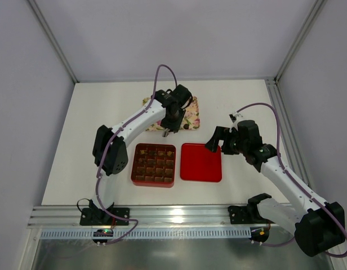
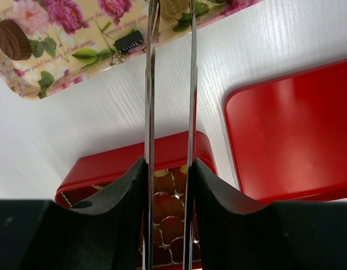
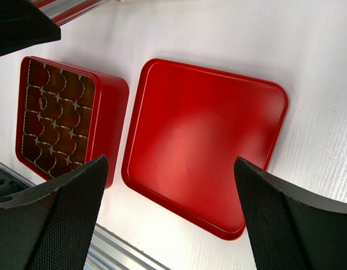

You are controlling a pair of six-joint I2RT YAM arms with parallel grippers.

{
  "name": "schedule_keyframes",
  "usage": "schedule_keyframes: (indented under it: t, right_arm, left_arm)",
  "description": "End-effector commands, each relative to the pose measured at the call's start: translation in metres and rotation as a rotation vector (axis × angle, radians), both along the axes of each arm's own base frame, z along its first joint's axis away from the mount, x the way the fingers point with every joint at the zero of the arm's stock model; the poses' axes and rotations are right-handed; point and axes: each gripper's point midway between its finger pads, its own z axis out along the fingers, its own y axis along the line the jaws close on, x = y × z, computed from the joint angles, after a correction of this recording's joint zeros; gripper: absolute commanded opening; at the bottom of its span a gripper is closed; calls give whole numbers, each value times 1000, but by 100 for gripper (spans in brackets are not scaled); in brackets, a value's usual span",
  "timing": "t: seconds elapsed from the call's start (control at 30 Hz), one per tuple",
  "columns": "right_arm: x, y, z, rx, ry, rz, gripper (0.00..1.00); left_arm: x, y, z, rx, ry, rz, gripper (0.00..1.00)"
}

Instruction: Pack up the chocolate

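My left gripper [image 1: 169,126] [image 2: 169,166] is shut on a pair of thin metal tongs [image 2: 149,101]. Their tips reach over the floral tray [image 1: 190,115] [image 2: 55,62], one on each side of a light-brown chocolate [image 2: 174,8]; whether they pinch it is cut off at the frame's edge. A dark round chocolate [image 2: 11,39] and a dark oblong one [image 2: 128,41] lie on the tray. The red box [image 1: 154,165] [image 2: 117,160] [image 3: 109,112] is divided into brown cells [image 1: 152,151]. My right gripper [image 1: 214,140] [image 3: 169,162] is open and holds nothing, above the red lid [image 1: 201,162] [image 3: 207,140].
The lid [image 2: 297,135] lies flat on the white table just right of the box. An aluminium rail [image 1: 179,216] runs along the near edge. Grey walls and frame posts [image 1: 300,39] close in the left, back and right sides.
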Motion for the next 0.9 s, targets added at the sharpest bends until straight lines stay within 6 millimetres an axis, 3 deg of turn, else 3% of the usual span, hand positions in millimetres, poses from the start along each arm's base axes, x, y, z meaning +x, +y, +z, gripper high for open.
schedule_keyframes:
  t: [0.0, 0.57, 0.87]
  right_arm:
    - [5, 1, 10, 1, -46, 9, 92]
    - [6, 2, 10, 4, -45, 6, 92]
    - [8, 5, 10, 9, -43, 12, 92]
  left_arm:
    - [5, 2, 9, -3, -25, -12, 36]
    - [33, 12, 37, -31, -87, 37, 33]
    - [33, 19, 47, -36, -96, 43, 33]
